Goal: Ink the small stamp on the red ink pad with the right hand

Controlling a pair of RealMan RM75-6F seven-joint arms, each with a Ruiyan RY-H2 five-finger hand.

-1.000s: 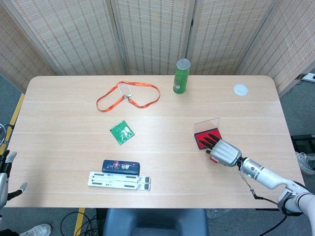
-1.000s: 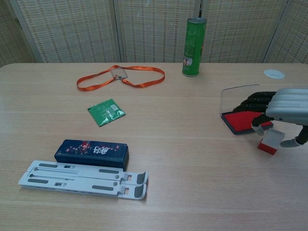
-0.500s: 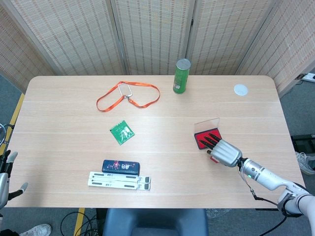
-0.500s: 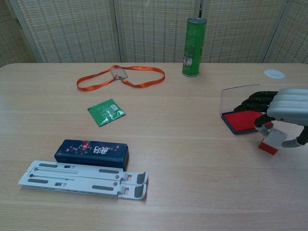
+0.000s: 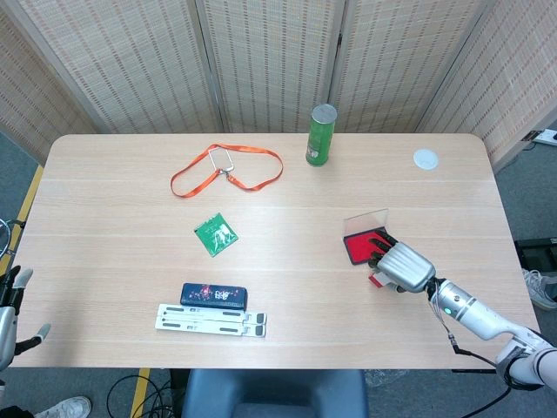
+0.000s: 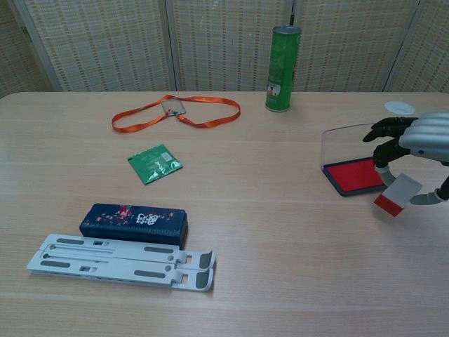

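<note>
Currently your right hand pinches the small stamp in its fingers, lifted and tilted just right of the open red ink pad. Left hand: fingers apart, holding nothing, off the bench.

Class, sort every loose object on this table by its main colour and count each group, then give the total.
Green: 2, the can and packet
Red: 2, the ink pad and small stamp, held in the right hand
Orange: 1, the lanyard
White: 2, the folding stand and round lid
Dark blue: 1, the box
Total: 8
</note>
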